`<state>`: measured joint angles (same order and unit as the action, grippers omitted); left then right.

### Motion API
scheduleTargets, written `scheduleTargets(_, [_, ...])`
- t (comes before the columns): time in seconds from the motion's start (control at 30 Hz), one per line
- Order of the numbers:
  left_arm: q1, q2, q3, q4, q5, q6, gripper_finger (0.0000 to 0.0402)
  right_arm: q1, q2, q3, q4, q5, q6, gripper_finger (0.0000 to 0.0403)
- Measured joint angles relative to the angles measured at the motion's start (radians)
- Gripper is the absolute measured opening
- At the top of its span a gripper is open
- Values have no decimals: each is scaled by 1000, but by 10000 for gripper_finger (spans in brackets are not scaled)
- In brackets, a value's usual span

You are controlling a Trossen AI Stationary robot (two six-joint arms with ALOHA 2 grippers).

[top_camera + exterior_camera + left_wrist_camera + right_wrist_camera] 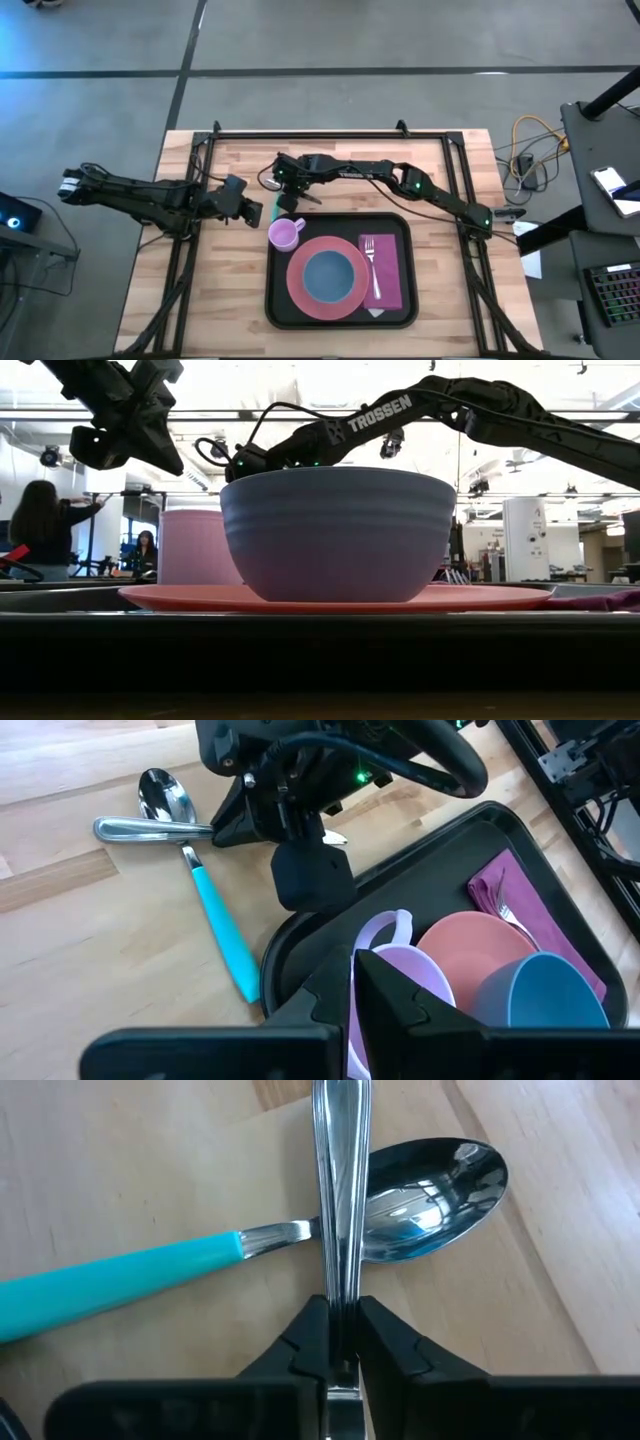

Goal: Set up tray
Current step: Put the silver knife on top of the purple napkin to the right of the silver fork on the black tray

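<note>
Your right gripper has its fingers clamped on the handle of a steel utensil, most likely a table knife, though its far end is mostly hidden behind the gripper in every view, so I can't be sure. The handle runs straight out ahead of the fingers and crosses over the neck of the teal-handled spoon, whose bowl lies just beyond and to one side of the tips. Whether the steel piece is clear of the wood or resting on the spoon, I can't tell.

The tray sits just beside this gripper, on the near side of the table, already carrying the pink plate, the blue bowl, the lilac cup, and the fork on the purple napkin.

So you are in the cutlery step: one piece gripped, the spoon not yet fetched. The next move calls for a straight lift first, so the handle doesn't drag the spoon along, then a short carry over the tray rim to the free strip by the napkin, lowering it flat, clear of the cup.

Your left gripper waits just off the tray's cup corner, fingers nearly together and empty.
</note>
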<state>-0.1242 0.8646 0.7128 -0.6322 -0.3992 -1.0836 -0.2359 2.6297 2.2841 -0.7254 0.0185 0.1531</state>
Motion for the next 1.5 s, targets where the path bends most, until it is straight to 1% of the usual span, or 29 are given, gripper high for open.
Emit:
scheduleTargets(0.13, [0, 0, 0, 0, 0, 0, 0, -1, -4, 6, -10, -1, 1, 23])
scheduleTargets(0.3, [0, 0, 0, 0, 0, 0, 0, -1, -15, 57, -88, 4, -20, 22])
scheduleTargets(0.37, [0, 0, 0, 0, 0, 0, 0, -1, -30, 64, -85, 6, -22, 22])
scheduleTargets(0.57, [0, 0, 0, 0, -1, 0, 0, 3, -173, 70, -179, 18, -53, 21])
scheduleTargets(0.67, [0, -1, 0, 0, -1, 9, 0, 18, -222, 68, -290, 36, -88, 21])
scheduleTargets(0.73, [0, -6, 0, -1, 4, 28, 0, 39, -244, 66, -348, 58, -124, 21])
scheduleTargets(0.83, [0, -26, 2, -22, 44, 60, 0, 76, -290, 66, -457, 106, -180, 20])
scheduleTargets(0.97, [-8, -62, 5, -46, 92, 77, 0, 120, -326, 68, -645, 191, -232, 21])
scheduleTargets(1.07, [-27, -87, 5, -45, 94, 79, 0, 162, -342, 64, -721, 197, -248, 21])
scheduleTargets(1.23, [-67, -104, 1, -46, 94, 80, 0, 231, -433, 61, -846, 191, -319, 22])
scheduleTargets(1.37, [-93, -93, 1, -46, 94, 104, 0, 293, -492, -8, -843, 189, -367, 23])
scheduleTargets(1.5, [-103, -82, -3, -46, 94, 106, 0, 371, -600, -134, -843, 187, -388, 24])
